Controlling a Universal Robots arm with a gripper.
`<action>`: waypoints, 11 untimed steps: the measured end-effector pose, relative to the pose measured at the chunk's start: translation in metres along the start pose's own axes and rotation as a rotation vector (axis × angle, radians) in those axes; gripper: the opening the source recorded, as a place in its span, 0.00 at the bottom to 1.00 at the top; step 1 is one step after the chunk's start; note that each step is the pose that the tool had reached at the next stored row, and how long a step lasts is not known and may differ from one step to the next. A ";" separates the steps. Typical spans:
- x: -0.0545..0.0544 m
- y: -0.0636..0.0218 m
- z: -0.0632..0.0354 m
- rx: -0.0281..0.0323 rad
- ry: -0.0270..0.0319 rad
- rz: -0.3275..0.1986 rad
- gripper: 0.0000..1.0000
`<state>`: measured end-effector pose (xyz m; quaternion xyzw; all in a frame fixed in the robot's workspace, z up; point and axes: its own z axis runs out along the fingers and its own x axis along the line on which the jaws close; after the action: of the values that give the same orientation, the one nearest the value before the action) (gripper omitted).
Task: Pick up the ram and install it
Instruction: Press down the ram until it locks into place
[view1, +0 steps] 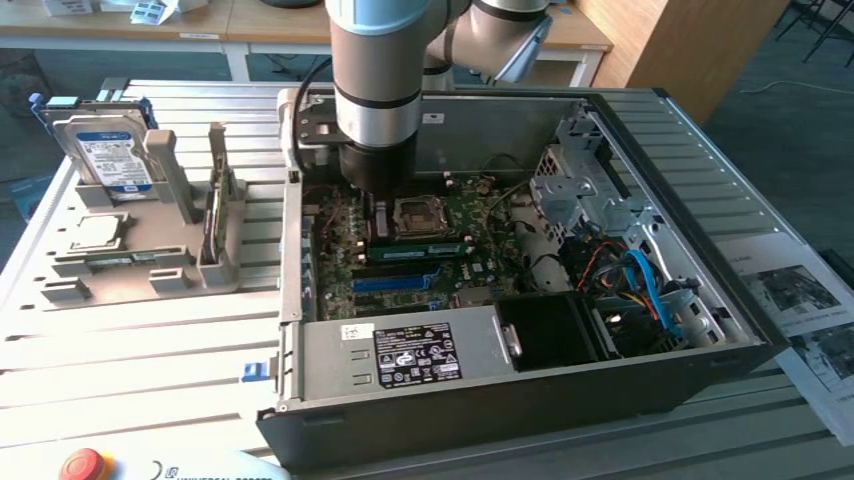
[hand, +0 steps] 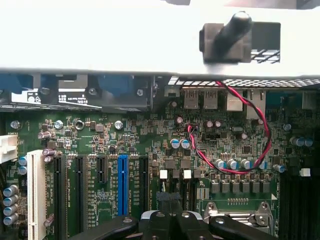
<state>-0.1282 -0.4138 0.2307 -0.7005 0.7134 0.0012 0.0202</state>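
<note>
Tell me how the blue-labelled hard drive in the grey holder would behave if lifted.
The hard drive looks like a rigid metal box, so it is probably stiff and fairly heavy for its size. It stands on edge in the grey holder, so the slot walls would likely check a sideways push. Its smooth labelled face may be slippery.
</note>
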 end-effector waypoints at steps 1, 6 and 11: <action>0.000 0.0000 0.0002 0.0001 -0.0001 0.000 0.11; 0.000 0.0003 0.0049 0.0005 0.0005 0.000 0.11; 0.000 0.0004 0.0075 0.0011 -0.0001 0.000 0.11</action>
<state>-0.1283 -0.4138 0.2231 -0.7004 0.7134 0.0009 0.0207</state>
